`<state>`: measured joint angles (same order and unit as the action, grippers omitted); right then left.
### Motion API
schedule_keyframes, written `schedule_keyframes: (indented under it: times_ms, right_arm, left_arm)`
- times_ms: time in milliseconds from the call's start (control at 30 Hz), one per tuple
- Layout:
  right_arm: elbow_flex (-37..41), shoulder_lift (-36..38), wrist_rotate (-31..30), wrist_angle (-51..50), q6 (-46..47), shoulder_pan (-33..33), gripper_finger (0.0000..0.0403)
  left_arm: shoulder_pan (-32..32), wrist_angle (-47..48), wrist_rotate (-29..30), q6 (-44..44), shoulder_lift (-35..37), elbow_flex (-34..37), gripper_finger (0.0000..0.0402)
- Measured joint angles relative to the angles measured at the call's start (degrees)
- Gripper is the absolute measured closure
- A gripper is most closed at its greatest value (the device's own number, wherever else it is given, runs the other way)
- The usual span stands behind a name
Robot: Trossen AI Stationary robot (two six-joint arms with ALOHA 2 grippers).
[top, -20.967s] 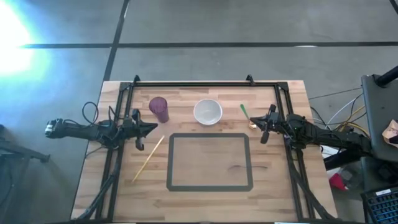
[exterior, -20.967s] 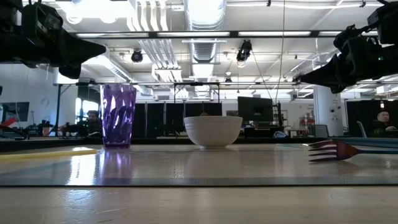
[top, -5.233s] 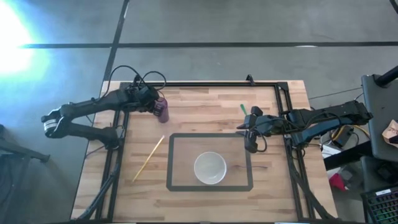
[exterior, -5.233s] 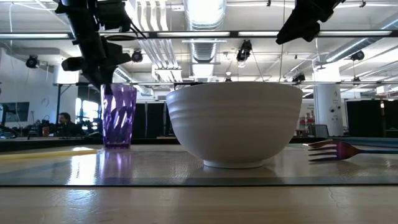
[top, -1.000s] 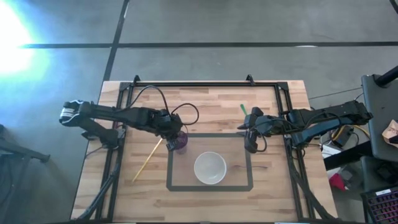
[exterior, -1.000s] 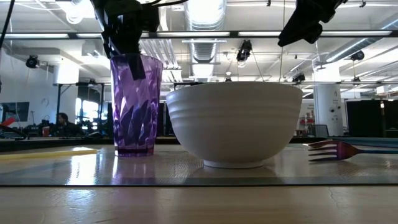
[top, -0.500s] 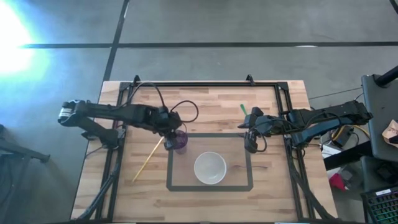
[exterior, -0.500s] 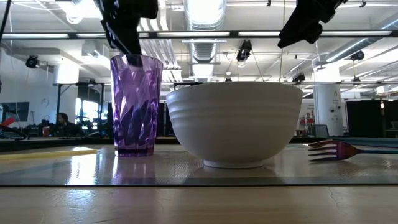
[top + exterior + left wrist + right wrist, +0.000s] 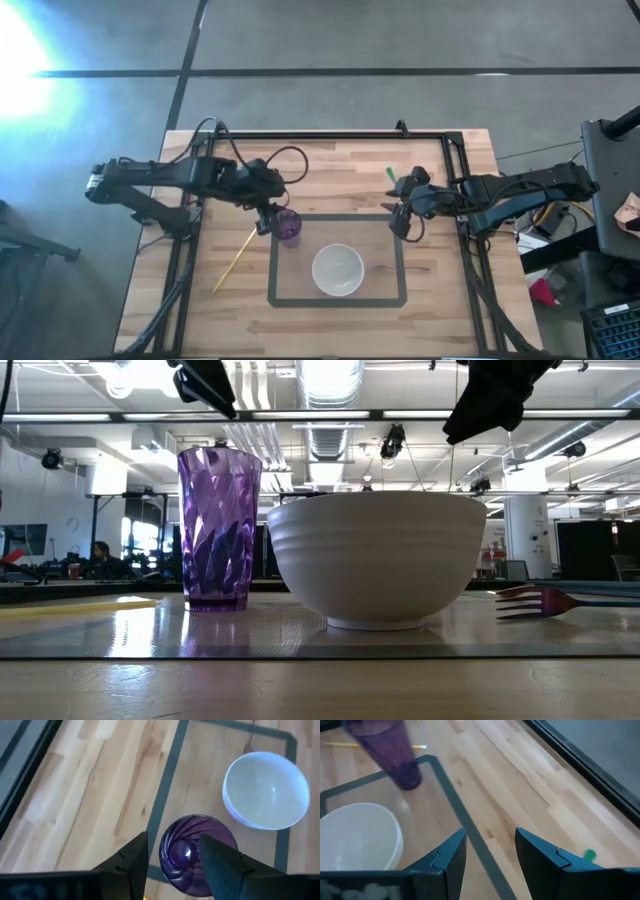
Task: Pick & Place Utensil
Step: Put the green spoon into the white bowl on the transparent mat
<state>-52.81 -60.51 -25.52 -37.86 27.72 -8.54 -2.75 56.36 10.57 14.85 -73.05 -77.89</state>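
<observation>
Your left claw [image 9: 172,857] hangs open and empty above the purple cup [image 9: 289,226]; your right claw [image 9: 490,852] is open too, holding nothing.

A: What sits under everything?

B: A pale butcher-block wooden bench [image 9: 330,170] edged by a black metal frame [image 9: 310,133], on a grey concrete floor [image 9: 330,40] crossed by dark seams. A bright white glare [image 9: 18,60] burns at nine to ten o'clock.

A: And level across the bench?

B: An open hall: white ceiling ducts [image 9: 330,405], hanging spotlights [image 9: 392,442], a white wall [image 9: 40,500] at nine o'clock, a white column [image 9: 520,535] at three o'clock. A dark monitor [image 9: 22,540] and a seated person [image 9: 100,552] show far off.
</observation>
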Motion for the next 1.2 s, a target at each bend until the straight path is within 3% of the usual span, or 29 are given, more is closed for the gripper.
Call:
schedule_keyframes:
  times_ms: [300,567,933,1200]
  right_arm:
    - [0.01,0.00,0.00,-7.86,6.77,8.17,0.0236]
    - [0.01,0.00,0.34,-13.23,9.44,15.81,0.0236]
    - [4.08,0.00,4.56,-13.40,9.33,21.48,0.0236]
    - [7.94,-0.15,4.59,-12.33,11.12,24.12,0.0236]
  left_arm:
    - [-2.07,-10.05,0.02,-1.05,4.14,6.16,0.0235]
    - [-8.12,-15.37,0.00,-3.51,4.43,7.87,0.0235]
    - [-15.20,-19.51,1.55,-2.60,3.80,7.96,0.0235]
    - [-16.02,-19.77,1.57,-1.62,1.81,7.96,0.0235]
